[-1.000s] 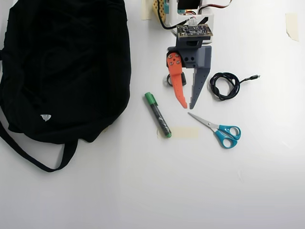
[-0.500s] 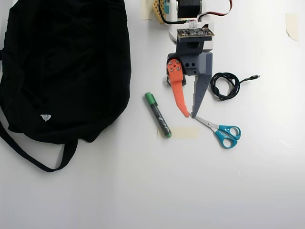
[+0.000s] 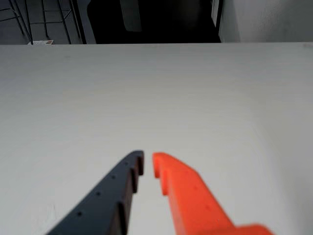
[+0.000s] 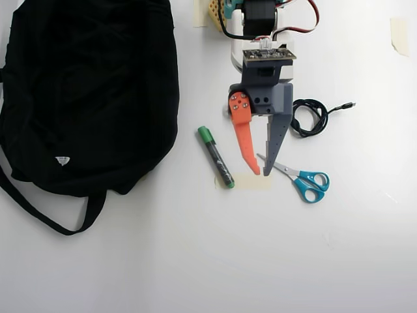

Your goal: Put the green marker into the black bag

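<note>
The green marker (image 4: 215,157) lies flat on the white table in the overhead view, green cap toward the top, its lower end on a strip of tape (image 4: 254,182). The black bag (image 4: 85,91) fills the upper left, its strap trailing below. My gripper (image 4: 262,173) points down the picture, just right of the marker and over the scissors' blade tip. Its orange and grey fingers stand slightly apart with nothing between them. The wrist view shows the gripper (image 3: 148,161) over bare table, with a narrow gap at the tips; marker and bag are out of that view.
Teal-handled scissors (image 4: 303,179) lie right of the fingertips. A coiled black cable (image 4: 306,116) sits beside the grey finger. A piece of tape (image 4: 399,34) sticks at the top right. In the wrist view the table's far edge (image 3: 156,44) meets a dark room.
The arm has reached down the overhead picture, so the fingertips moved from level with the marker's cap to beside its lower end. The gap between the tips widened slightly.
</note>
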